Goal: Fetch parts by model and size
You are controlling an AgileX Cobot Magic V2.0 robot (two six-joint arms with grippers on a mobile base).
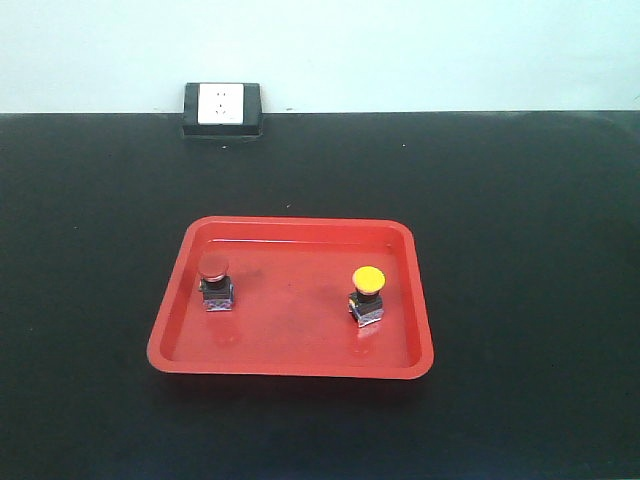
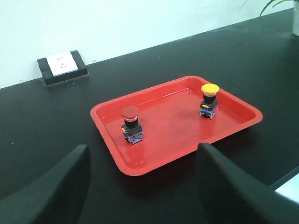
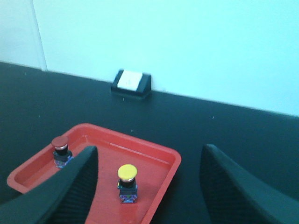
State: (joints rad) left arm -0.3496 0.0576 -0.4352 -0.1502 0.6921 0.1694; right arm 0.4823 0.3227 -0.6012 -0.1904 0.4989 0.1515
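Observation:
Two parts stand upright in a red tray (image 1: pixel 290 368): a red-capped push-button switch (image 1: pixel 215 281) on the left and a yellow-capped one (image 1: pixel 367 295) on the right. In the left wrist view the red switch (image 2: pixel 131 124) and yellow switch (image 2: pixel 209 100) sit beyond my left gripper (image 2: pixel 142 184), which is open and empty over the table near the tray's (image 2: pixel 140 168) corner. My right gripper (image 3: pixel 149 179) is open and empty too; the yellow switch (image 3: pixel 127 183) shows between its fingers, lower down, with the red switch (image 3: pixel 60 151) to the left. Neither gripper appears in the front view.
A black block with a white wall socket (image 1: pixel 222 108) stands at the table's far edge against the pale wall. The black tabletop (image 1: pixel 520 220) spreads all around the tray. A plant's leaves (image 2: pixel 273 5) show at the far right in the left wrist view.

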